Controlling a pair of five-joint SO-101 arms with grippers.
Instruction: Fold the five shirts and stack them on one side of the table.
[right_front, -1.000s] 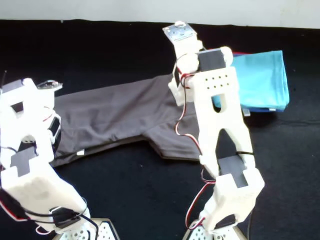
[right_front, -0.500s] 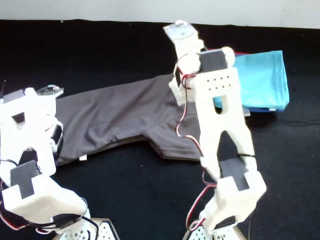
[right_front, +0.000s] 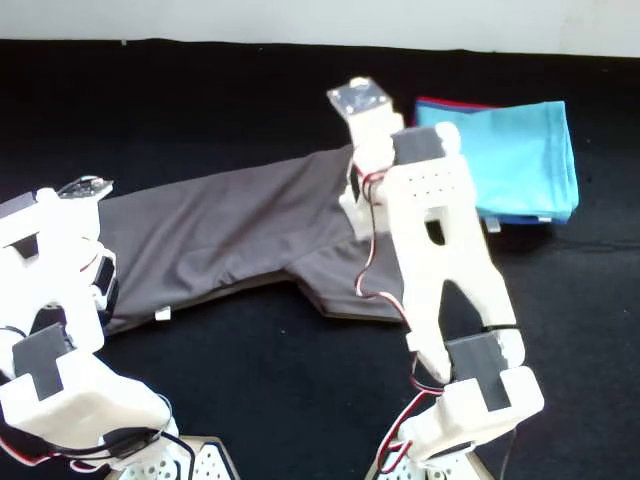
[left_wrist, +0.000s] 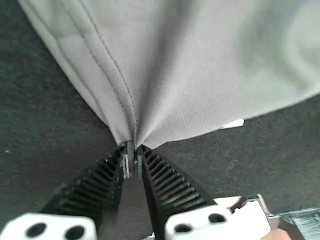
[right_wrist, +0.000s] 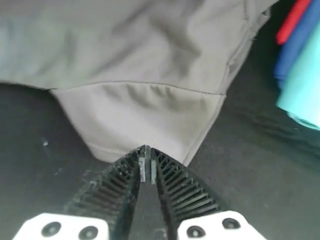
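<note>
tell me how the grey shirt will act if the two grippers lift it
Probably floppy: the grey shirt bunches into creases where the left gripper pinches it. It will likely sag between that pinch and the right gripper, since it lies limp on the table. It looks thin, so it is likely light.

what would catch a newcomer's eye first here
A grey shirt lies stretched across the middle of the black table, pinched at one end by the left gripper while the right gripper is empty above a hem. Beyond the right arm sits a bright folded stack, turquoise on top.
</note>
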